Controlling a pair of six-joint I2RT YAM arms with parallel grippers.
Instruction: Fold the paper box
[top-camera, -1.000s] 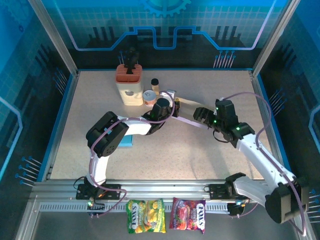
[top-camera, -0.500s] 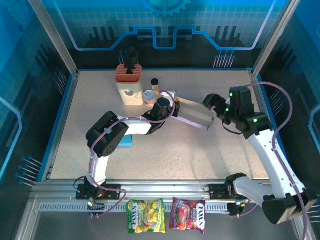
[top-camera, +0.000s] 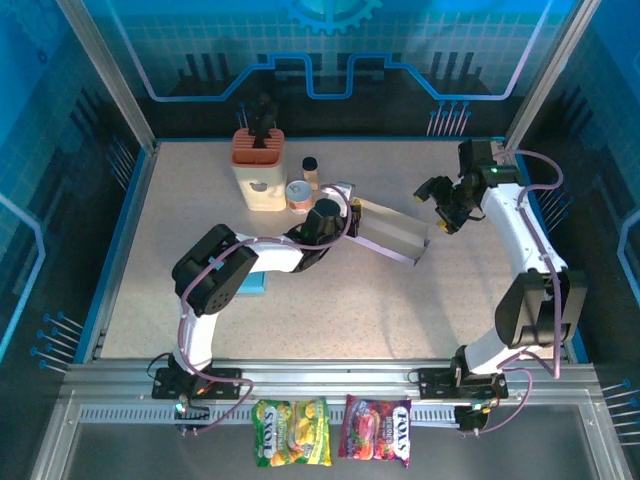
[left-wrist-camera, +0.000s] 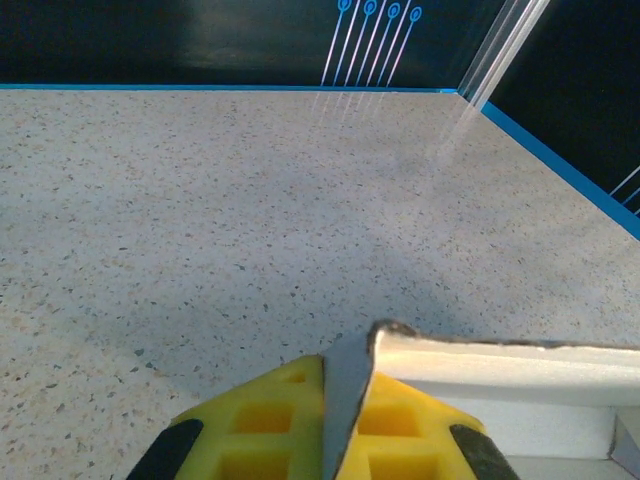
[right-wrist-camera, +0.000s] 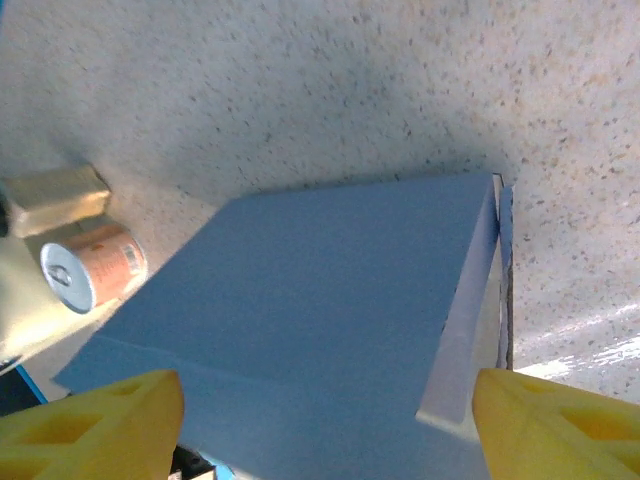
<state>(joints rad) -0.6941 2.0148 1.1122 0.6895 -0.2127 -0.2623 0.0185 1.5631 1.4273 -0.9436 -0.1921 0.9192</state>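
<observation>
Top external: at the near edge lie a yellow-green bag (top-camera: 291, 432), which seems to read FOX'S, and a red bag (top-camera: 378, 430), seemingly FOX'S. Mid-table, the left gripper (top-camera: 343, 213) is pinched tight on a flap of the paper box (top-camera: 392, 235). The right gripper (top-camera: 443, 207) hangs just right of the box, jaws spread wide, holding nothing.

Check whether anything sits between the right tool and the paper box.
Nothing visible does. The right tool hangs open just right of the paper box, with bare table between them. The can stands off by the box's far left end, out of the path.
</observation>
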